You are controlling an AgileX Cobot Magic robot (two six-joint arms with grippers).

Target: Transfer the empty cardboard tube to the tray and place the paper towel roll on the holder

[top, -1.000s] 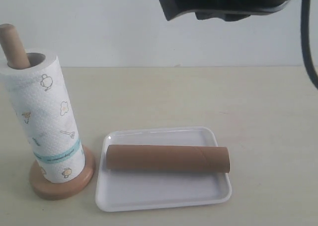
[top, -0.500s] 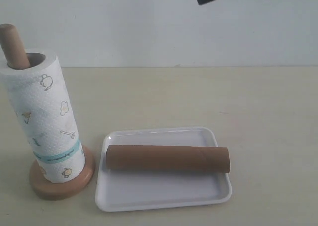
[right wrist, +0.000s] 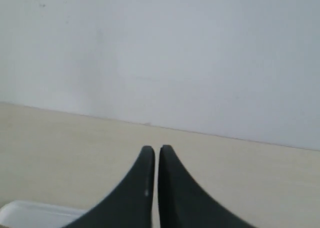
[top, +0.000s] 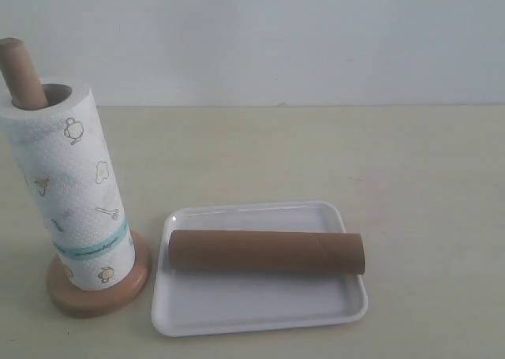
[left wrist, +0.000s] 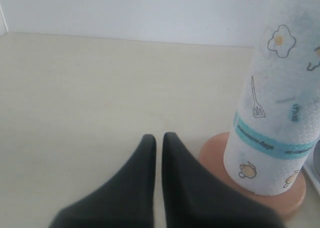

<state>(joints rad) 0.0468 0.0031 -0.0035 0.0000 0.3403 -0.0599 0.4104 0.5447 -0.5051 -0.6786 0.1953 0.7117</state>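
Observation:
The brown cardboard tube [top: 267,252] lies lengthwise in the white tray [top: 260,310] near the table's front. To its left the paper towel roll [top: 72,192] stands upright on the wooden holder [top: 98,289], with the pole tip [top: 20,72] poking out of its core. Neither gripper shows in the exterior view. In the left wrist view my left gripper [left wrist: 158,140] is shut and empty, just beside the holder's base [left wrist: 216,150] and the roll [left wrist: 280,102]. My right gripper [right wrist: 156,152] is shut and empty above the table, with a corner of the tray [right wrist: 30,212] below it.
A plain pale wall rises behind the beige tabletop [top: 316,154]. The table's far edge runs along the wall in all views.
The dark arm that hung at the top right of the exterior view has drawn away to the right and upward and is now out of frame. Roll, holder, tube and tray have not moved.

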